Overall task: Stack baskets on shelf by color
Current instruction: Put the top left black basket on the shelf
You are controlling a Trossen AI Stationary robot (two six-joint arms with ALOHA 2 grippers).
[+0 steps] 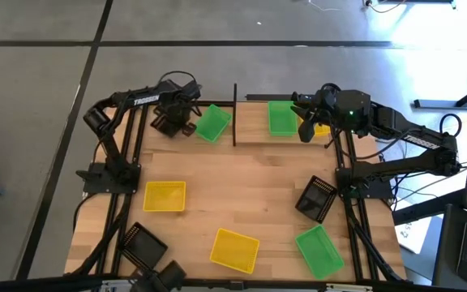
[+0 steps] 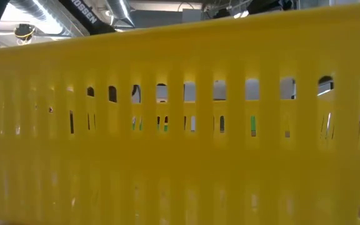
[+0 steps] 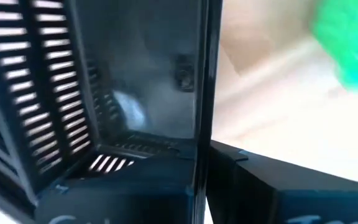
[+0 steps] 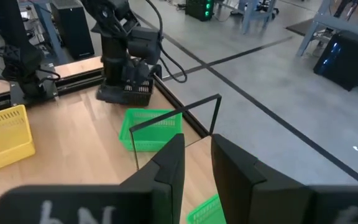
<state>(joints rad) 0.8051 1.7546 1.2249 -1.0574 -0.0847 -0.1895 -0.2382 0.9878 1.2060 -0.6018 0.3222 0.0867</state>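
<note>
My left gripper (image 1: 173, 113) is at the table's far left, shut on a black basket (image 1: 174, 123). A green basket (image 1: 213, 123) sits askew on the table between it and the shelf (image 1: 258, 138), whose black post (image 1: 235, 113) stands beside it. On the shelf board lie a green basket (image 1: 280, 118) and a yellow basket (image 1: 321, 128). My right gripper (image 1: 305, 126) hovers between these two, fingers a narrow gap apart (image 4: 197, 146), holding nothing that I can see. A yellow basket's wall (image 2: 180, 125) fills the low view. My left gripper holds the black basket by one side wall (image 3: 201, 93), which stands upright between the two fingers, one finger (image 3: 129, 193) inside the basket and the other (image 3: 278, 186) outside. The fingers come from above. Whether the basket's bottom is on the table, I cannot tell.
On the near half of the table lie two yellow baskets (image 1: 164, 196) (image 1: 233, 250), two black baskets (image 1: 140, 243) (image 1: 316, 197) and a green basket (image 1: 319, 250). Bare tabletop (image 1: 242, 186) lies in the middle. The arms' black frames (image 1: 112, 174) flank both sides.
</note>
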